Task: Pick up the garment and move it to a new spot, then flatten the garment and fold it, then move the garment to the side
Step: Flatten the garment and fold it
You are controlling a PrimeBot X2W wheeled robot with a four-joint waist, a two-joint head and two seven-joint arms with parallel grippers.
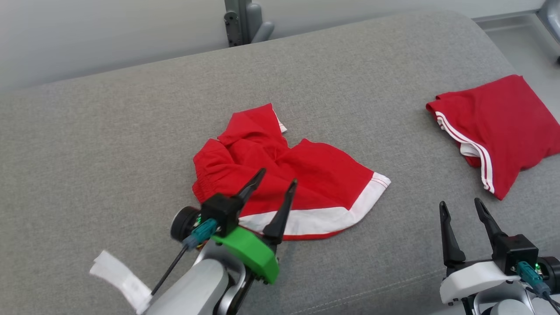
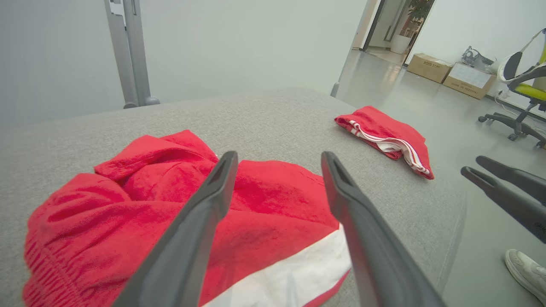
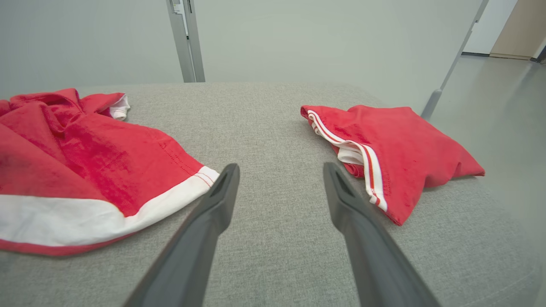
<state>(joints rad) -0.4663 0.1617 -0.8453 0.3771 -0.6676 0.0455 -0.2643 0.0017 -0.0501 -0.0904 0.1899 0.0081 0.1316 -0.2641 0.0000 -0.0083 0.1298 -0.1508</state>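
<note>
Just two of each: crumpled garment [image 1: 323,175], folded garment [image 1: 503,127]; left end effector [image 1: 278,176], right end effector [image 1: 460,202], both released.

In the head view the left gripper [image 1: 278,176] is covering the near left part of the crumpled garment [image 1: 315,175], while the right edge is cutting off the folded garment [image 1: 503,127]. In the left wrist view the bottom edge is cropping the crumpled garment and the lower right corner is clipping a white shoe [image 2: 527,273]. The right wrist view's left edge is also trimming the crumpled garment.
</note>
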